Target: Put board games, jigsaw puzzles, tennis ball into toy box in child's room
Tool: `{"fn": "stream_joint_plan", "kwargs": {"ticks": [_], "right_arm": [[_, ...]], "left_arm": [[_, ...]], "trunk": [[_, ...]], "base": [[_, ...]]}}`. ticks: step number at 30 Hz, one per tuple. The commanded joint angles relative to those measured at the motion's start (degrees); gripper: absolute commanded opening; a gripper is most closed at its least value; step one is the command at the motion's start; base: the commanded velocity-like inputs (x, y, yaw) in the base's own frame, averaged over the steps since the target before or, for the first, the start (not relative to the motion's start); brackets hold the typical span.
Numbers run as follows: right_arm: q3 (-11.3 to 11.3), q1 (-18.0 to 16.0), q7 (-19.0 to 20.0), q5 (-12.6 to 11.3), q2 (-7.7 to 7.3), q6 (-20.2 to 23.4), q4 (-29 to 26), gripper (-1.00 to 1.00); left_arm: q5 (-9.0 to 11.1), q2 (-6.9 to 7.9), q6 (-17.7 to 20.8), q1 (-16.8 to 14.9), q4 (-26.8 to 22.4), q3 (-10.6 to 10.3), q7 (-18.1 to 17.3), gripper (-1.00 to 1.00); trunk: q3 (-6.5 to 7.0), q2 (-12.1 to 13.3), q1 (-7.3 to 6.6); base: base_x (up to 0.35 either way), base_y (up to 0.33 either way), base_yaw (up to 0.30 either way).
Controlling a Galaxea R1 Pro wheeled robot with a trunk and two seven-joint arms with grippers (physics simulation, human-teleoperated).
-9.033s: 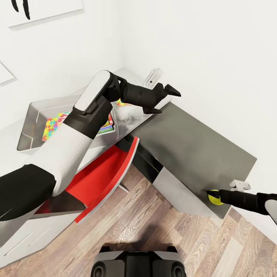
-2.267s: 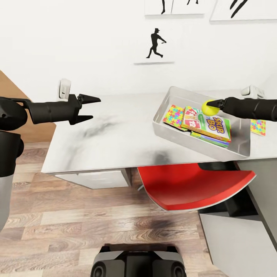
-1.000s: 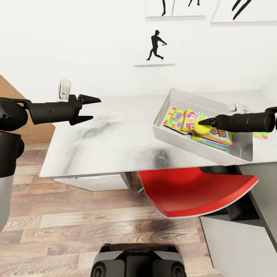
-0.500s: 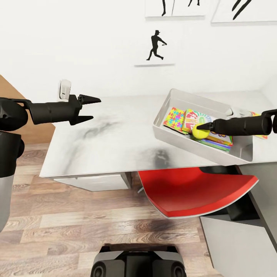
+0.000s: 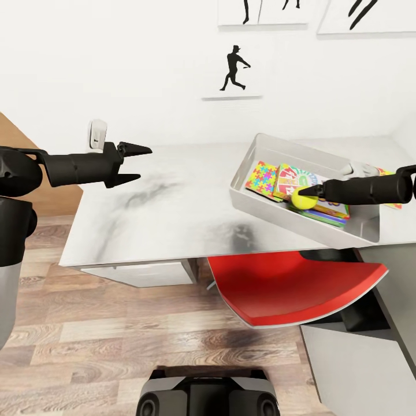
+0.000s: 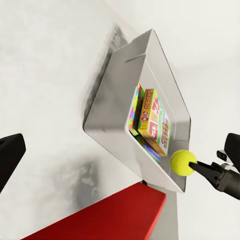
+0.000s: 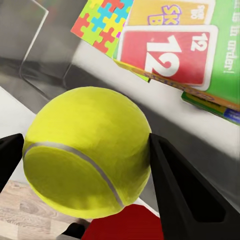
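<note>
Tennis ball (image 5: 303, 200) in right tool (image 5: 310, 192), toy box (image 5: 261, 206) rim.

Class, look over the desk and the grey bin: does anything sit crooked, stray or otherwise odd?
Yes. The toy box sits skewed on the table, one corner hanging past the front edge above the red chair. A jigsaw puzzle lies outside the box, beyond its far end. The right gripper holds the tennis ball low over the box.
</note>
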Motion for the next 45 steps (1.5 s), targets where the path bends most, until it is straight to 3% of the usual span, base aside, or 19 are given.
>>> {"fn": "stream_joint_plan", "kwargs": {"ticks": [1,17,31,45], "right_arm": [[0.2,-0.1,-0.7,-0.7,-0.10,0.0,0.0,-1.00],[0.1,-0.2,-0.9,-0.2,-0.24,0.0,0.2,-1.00],[0.1,-0.1,-5.3,-0.1,-0.09,0.0,0.3,-1.00],[0.2,0.2,-6.2,0.0,0.05,0.0,2.3,-1.00]], "left_arm": [[0.6,0.02,-0.1,-0.1,0.0,0.0,0.6,1.00],[0.5,-0.10,-0.1,-0.1,0.0,0.0,0.6,1.00],[0.6,-0.12,-0.1,-0.1,0.0,0.0,0.7,1.00],[0.6,-0.17,-0.1,-0.1,0.0,0.0,0.6,1.00]], "trunk": [[-0.09,-0.1,0.04],[-0.09,-0.1,0.04],[-0.09,-0.1,0.04],[-0.09,-0.1,0.04]], "base": [[0.000,0.000,0.000],[0.000,0.000,0.000],[0.000,0.000,0.000],[0.000,0.000,0.000]]}}
